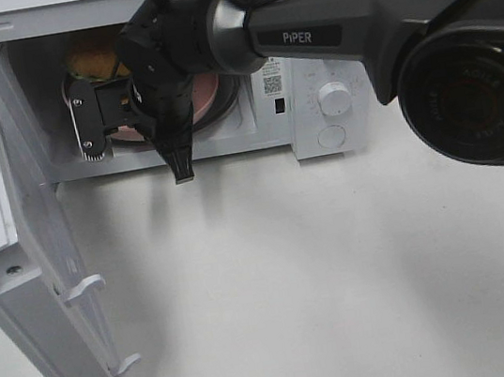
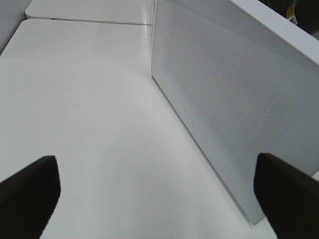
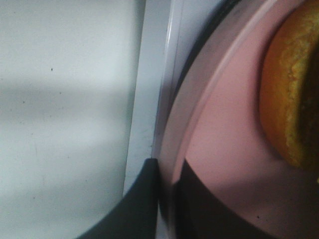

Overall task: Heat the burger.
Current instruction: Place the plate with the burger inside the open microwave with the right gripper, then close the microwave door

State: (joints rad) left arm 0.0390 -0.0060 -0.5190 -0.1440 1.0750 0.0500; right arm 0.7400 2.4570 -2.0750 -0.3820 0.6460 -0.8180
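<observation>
Right wrist view tells you most of it: the burger [image 3: 291,94] sits on the pink plate [image 3: 224,124], just past the right hand [image 3: 167,168] and further into the oven. The fingers are pinched shut on the near rim of that plate, one outside the edge and one lying on the pink. They don't touch the bun itself.

From the high camera the burger [image 1: 92,59] is at the back of the microwave [image 1: 329,6], mostly hidden behind the right arm. It's round and stands upright, so there's no long side to line up with. The way out for the hand is straight back through the opening, away from the burger.

So the right hand is way nearer. The left hand [image 2: 154,179] is wide open, holding nothing, and well apart from the burger. It hangs outside the oven with the door [image 2: 239,109] off to one side of it and bare white surface [image 2: 89,109] under it.

My guess is the plate is about where it needs to be. What's left is letting go, backing out, swinging the door [image 1: 47,276] shut and turning the dial [image 1: 334,98]. The door stands fully open.

The surface [image 1: 322,273] in front is plain white, and I can't see much of the room.
</observation>
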